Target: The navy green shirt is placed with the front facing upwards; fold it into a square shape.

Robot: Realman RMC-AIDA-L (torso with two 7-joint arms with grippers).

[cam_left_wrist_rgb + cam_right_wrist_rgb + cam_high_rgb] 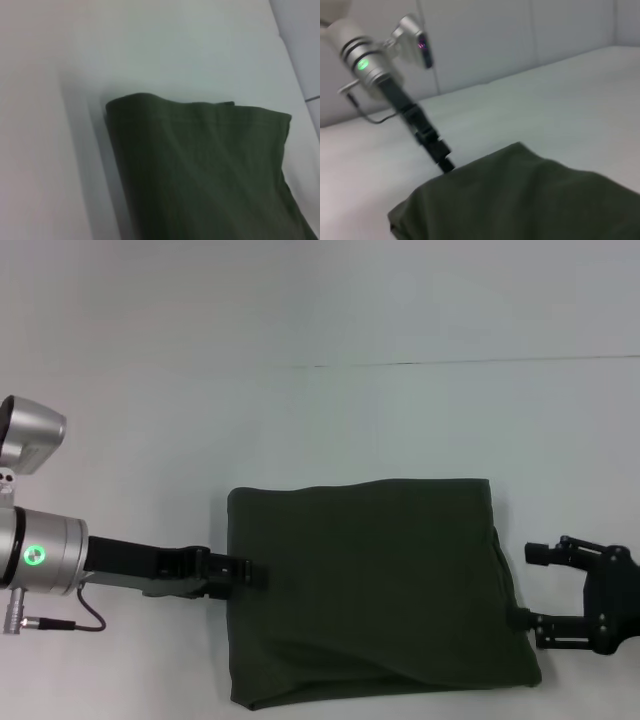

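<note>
The navy green shirt (370,585) lies folded into a rough square on the white table, plain cloth up, with no lettering or collar showing. It also fills the lower part of the left wrist view (210,170) and the right wrist view (530,200). My left gripper (247,572) is low at the middle of the shirt's left edge, its tip over the cloth border; the right wrist view shows the left gripper (444,161) meeting that edge. My right gripper (534,588) stands open just off the shirt's right edge, the lower finger close to the cloth.
The white table (330,420) stretches far beyond the shirt, with a thin seam line (450,363) across it. A cable (85,620) hangs from my left arm near the front left.
</note>
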